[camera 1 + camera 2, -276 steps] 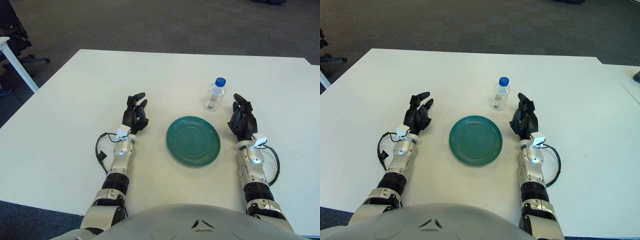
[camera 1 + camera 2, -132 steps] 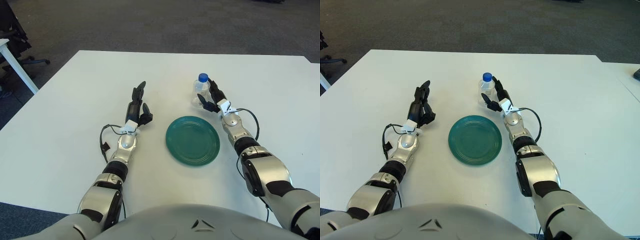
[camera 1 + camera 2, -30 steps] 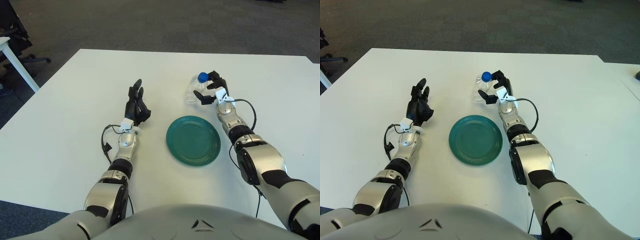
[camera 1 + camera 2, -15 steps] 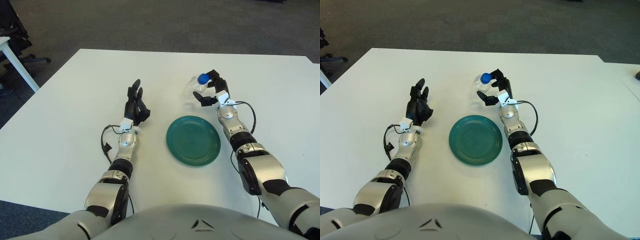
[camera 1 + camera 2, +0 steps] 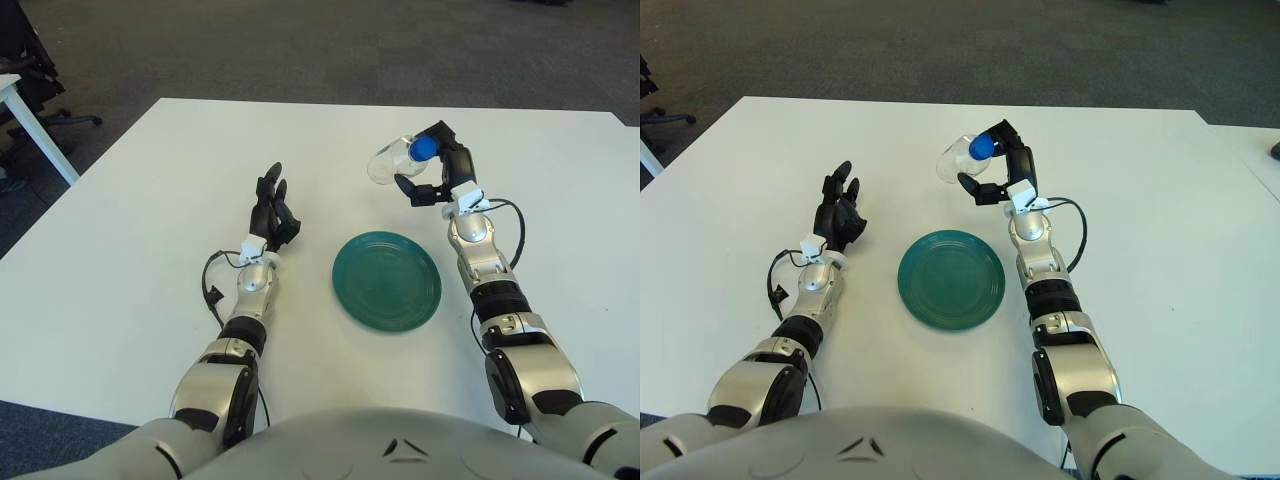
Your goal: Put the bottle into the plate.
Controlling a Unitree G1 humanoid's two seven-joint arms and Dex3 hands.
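A clear plastic bottle (image 5: 392,163) with a blue cap (image 5: 421,149) is held off the table, tipped over with its cap pointing toward me. My right hand (image 5: 437,172) is shut on the bottle near its neck, above and behind the far right rim of the green plate (image 5: 386,281). In the right eye view the bottle (image 5: 958,158) and right hand (image 5: 1000,168) show behind the plate (image 5: 951,279). The plate has nothing in it. My left hand (image 5: 271,212) shows left of the plate with fingers spread, holding nothing.
The white table (image 5: 130,200) spreads wide around the plate. Dark carpet lies beyond its far edge. A second white table's corner (image 5: 12,95) and an office chair base show at far left.
My right hand has lifted the bottle off the table and carried it up, tipping it further so the cap faces me. The left hand has barely moved.
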